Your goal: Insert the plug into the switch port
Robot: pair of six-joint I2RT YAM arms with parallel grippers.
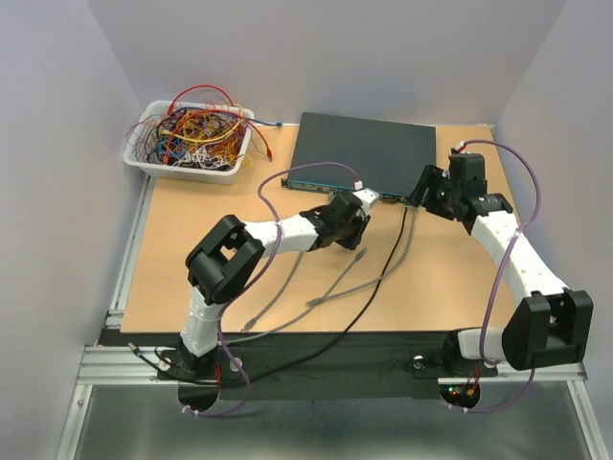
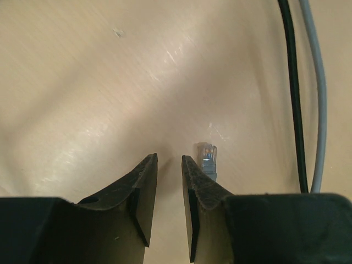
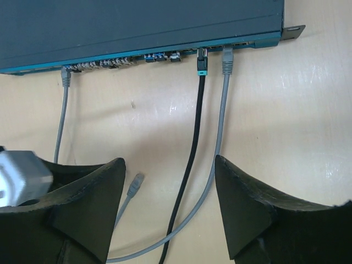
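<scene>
Right gripper (image 3: pixel 169 165): jaws wide apart, empty. Black plug (image 3: pixel 202 61): upper centre, seated in a switch (image 3: pixel 137 27) port, long axis vertical, tip up. Left gripper (image 2: pixel 168 159): jaws narrowly parted, empty. A loose grey plug (image 2: pixel 207 155) lies just beside it, tip up.

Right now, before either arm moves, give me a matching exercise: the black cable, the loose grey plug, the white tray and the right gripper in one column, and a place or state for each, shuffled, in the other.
Column one:
1. black cable
2. loose grey plug
3. white tray
4. right gripper

Column two:
A. open and empty
B. at the far left corner of the table, full of coloured wires
C. plugged into a port of the switch
D. lying on the table, in no port

Pairs: 1-C, 2-D, 3-B, 4-A
</scene>
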